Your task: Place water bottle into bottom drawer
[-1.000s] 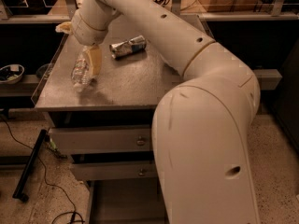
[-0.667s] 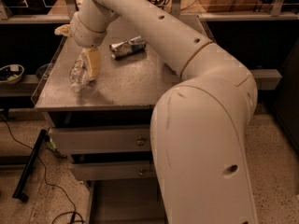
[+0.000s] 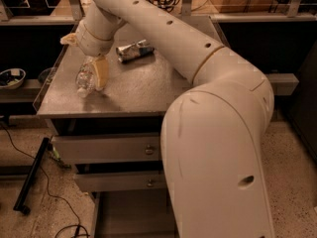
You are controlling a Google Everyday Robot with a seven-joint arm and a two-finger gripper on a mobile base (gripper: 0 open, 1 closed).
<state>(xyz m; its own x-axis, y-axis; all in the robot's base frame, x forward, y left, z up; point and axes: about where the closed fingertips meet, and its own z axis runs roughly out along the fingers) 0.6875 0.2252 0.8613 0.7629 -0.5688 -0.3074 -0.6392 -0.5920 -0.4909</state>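
Observation:
The water bottle (image 3: 84, 78), clear crinkled plastic, is at the left part of the grey cabinet top (image 3: 143, 90), tilted with one end down on the surface. My gripper (image 3: 94, 72) reaches down from the far side and is open at the water bottle; one tan finger (image 3: 102, 72) shows against its right side, the other is hidden. The bottom drawer (image 3: 129, 214) is pulled out below the cabinet, a shallow grey tray partly hidden by my arm.
A crushed silver-blue can (image 3: 133, 50) lies on the cabinet top behind the bottle. Two knobbed grey drawers (image 3: 106, 148) are slightly pulled out above the bottom drawer. A bowl (image 3: 11, 77) sits on a shelf at left. Cables and a black bar (image 3: 30, 175) lie on the floor at left.
My gripper has shifted slightly down. The can has not moved.

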